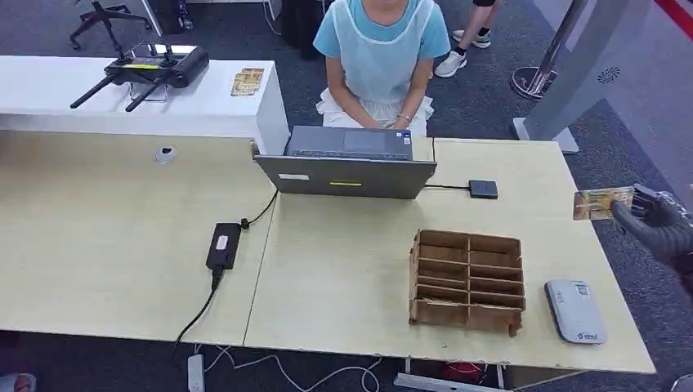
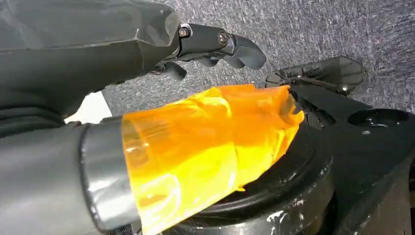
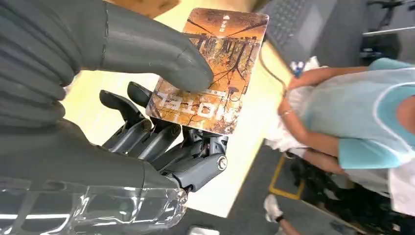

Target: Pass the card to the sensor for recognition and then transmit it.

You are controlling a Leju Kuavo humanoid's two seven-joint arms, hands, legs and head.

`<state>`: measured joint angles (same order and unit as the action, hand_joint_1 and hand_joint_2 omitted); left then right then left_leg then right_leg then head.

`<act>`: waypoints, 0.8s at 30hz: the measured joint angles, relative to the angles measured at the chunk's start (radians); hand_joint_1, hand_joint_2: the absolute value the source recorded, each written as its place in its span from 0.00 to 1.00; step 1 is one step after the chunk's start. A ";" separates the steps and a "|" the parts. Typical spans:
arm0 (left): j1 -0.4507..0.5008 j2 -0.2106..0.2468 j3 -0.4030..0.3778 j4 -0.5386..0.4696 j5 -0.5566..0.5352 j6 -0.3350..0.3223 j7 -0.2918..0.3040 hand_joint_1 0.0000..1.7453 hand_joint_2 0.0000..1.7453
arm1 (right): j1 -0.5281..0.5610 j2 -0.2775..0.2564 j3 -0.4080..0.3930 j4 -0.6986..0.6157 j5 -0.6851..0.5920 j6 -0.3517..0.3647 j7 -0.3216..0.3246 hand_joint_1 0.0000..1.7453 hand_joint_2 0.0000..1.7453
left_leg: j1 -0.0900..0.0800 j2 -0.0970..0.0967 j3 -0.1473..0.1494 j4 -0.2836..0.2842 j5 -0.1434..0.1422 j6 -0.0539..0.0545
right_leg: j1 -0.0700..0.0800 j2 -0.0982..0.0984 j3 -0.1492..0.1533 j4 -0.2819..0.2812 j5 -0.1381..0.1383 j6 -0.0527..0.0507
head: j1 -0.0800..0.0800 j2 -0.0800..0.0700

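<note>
Right hand pinches card, held in air off desk's right edge. Sensor at near right corner. Bring card down flat over sensor, keep thumb pinch firm. Left hand hangs, grasping nothing, fingers loose.

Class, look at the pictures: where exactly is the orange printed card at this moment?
The orange printed card is at the right of the head view, pinched in the robot's right hand at the right edge of the pale wooden table, beyond the white card sensor.
</note>
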<state>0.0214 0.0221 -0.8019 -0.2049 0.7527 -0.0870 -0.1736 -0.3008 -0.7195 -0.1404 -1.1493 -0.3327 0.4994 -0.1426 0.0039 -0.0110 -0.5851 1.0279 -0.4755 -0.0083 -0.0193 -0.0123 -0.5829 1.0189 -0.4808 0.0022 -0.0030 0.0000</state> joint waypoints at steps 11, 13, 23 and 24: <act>0.009 0.011 0.003 0.000 0.008 -0.016 0.002 0.00 0.00 | 0.085 -0.066 0.001 0.116 -0.031 0.014 0.027 1.00 1.00 | 0.000 0.000 0.000 0.000 -0.001 0.001 | 0.000 0.000 0.000 0.000 -0.001 0.001 | 0.000 0.000; 0.010 0.014 0.003 0.000 0.008 -0.016 0.003 0.00 0.00 | 0.105 -0.068 0.001 0.131 -0.034 0.006 0.029 1.00 1.00 | 0.000 0.000 0.000 0.000 -0.001 0.001 | 0.000 0.000 0.000 0.000 -0.001 0.001 | 0.000 0.000; 0.014 0.019 0.003 0.000 0.010 -0.013 0.005 0.00 0.00 | 0.218 -0.076 -0.016 0.170 -0.024 -0.011 0.052 1.00 1.00 | 0.000 0.000 0.000 0.000 -0.001 0.002 | 0.000 0.000 0.000 0.000 -0.001 0.001 | 0.000 0.000; 0.014 0.019 0.003 0.000 0.010 -0.006 0.005 0.00 0.00 | 0.228 -0.076 -0.018 0.170 -0.016 -0.011 0.053 1.00 1.00 | 0.000 0.000 0.000 0.000 -0.001 0.002 | 0.000 0.000 0.000 0.000 -0.001 0.001 | 0.000 0.000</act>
<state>0.0353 0.0412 -0.7984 -0.2049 0.7630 -0.0931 -0.1690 -0.0725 -0.7954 -0.1579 -0.9792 -0.3486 0.4887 -0.0893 0.0038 -0.0107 -0.5853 1.0278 -0.4770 -0.0066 -0.0194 -0.0120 -0.5831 1.0189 -0.4821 0.0035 -0.0027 0.0000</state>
